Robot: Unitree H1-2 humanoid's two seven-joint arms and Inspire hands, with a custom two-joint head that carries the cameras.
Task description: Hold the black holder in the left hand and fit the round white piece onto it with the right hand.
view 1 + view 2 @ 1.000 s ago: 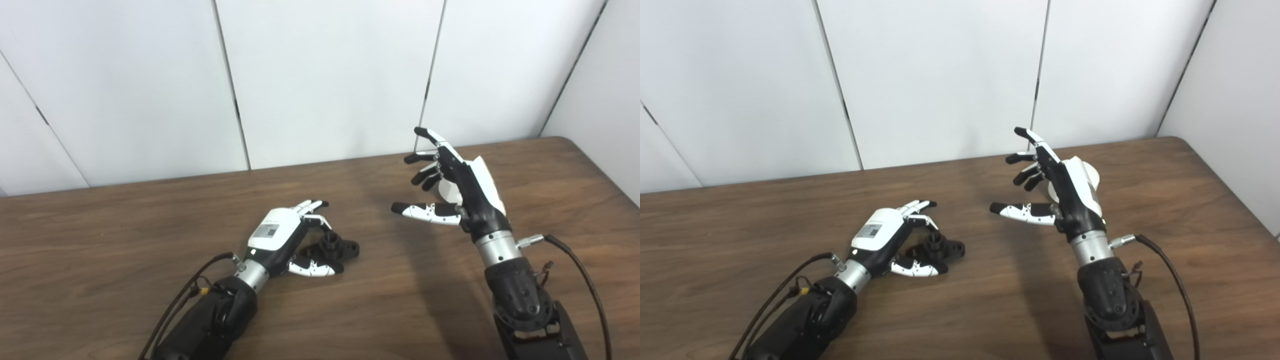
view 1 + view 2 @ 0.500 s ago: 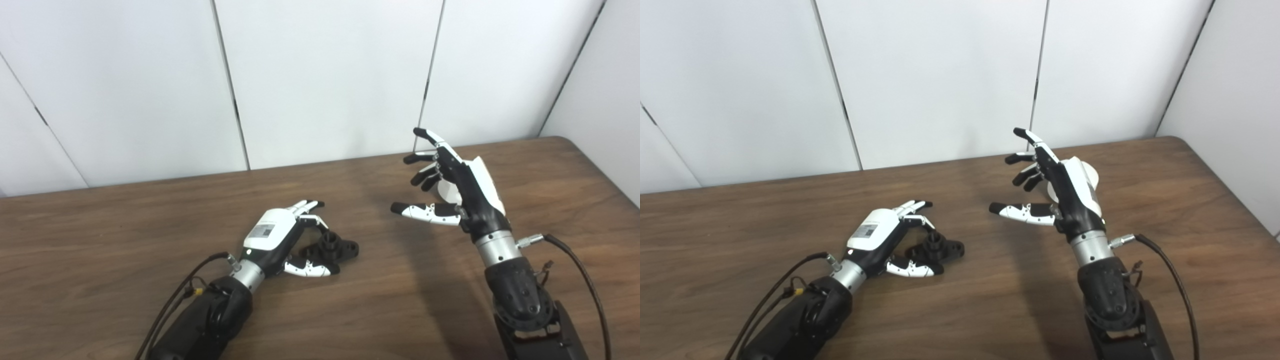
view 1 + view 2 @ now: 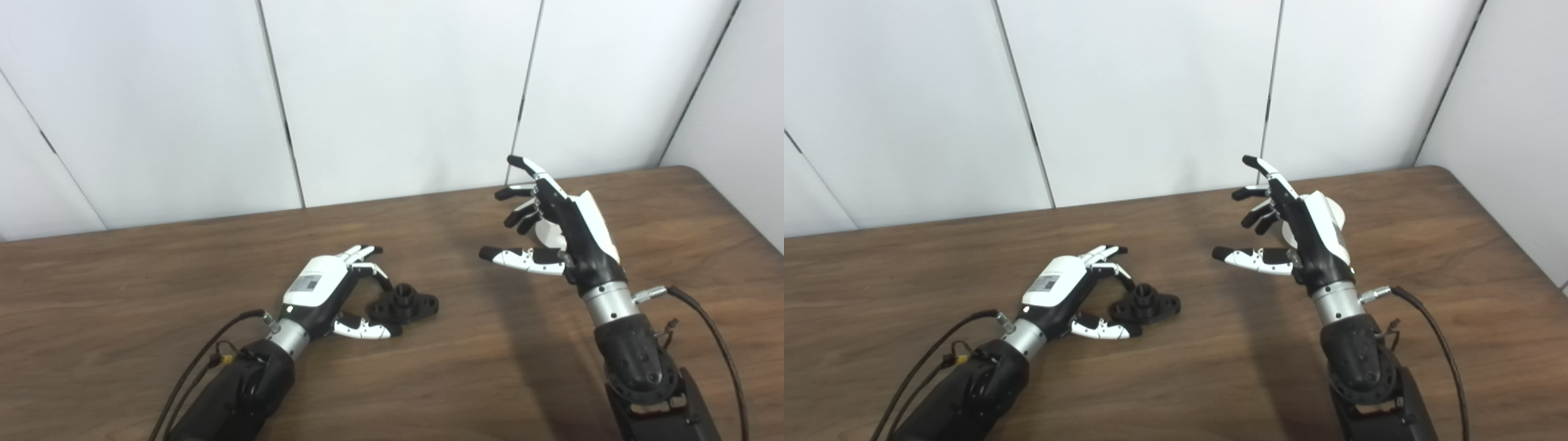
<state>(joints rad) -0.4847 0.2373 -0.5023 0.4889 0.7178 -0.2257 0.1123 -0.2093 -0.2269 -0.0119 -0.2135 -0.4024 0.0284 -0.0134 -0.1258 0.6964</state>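
White wall panels with dark seams stand behind a brown wood-grain table (image 3: 153, 294).

Left hand (image 3: 324, 294) lies low over the table at left centre, palm turned right, fingers (image 3: 361, 252) spread apart and curled loosely, thumb stretched along the near side. It holds nothing.

Black holder (image 3: 403, 304) lies flat on the table just right of the left hand: a short round hub standing up from a flanged base with holes at its ends. Its left end sits in the mouth between the curled fingers on the far side and the thumb on the near side. The thumb tip looks very close to the base's near-left edge; contact cannot be told. The hub and right end lie clear of the hand.

Right hand (image 3: 1304, 236) is raised above the table at right centre, well apart from the holder, fingers wide and splayed, thumb pointing left. It grips nothing.

Round white piece (image 3: 1338, 213) shows only as a pale curved edge behind the right hand, mostly hidden.
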